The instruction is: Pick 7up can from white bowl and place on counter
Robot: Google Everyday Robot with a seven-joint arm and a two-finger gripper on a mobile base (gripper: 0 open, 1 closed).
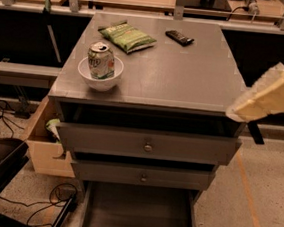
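The 7up can (101, 60), silver and green with a pull-tab top, stands upright in the white bowl (99, 79) at the front left corner of the grey counter (176, 68). My gripper (266, 100) shows as a cream-coloured part coming in from the right edge, beside the counter's front right corner. It is far to the right of the can and holds nothing that I can see.
A flat green chip bag (127, 37) lies behind the bowl and a black wrapped snack bar lies at the back of the counter. Below, two drawers (148, 145) are pulled out slightly and the bottom one (137, 210) is fully open. A wooden box (40, 148) and cables are on the left floor.
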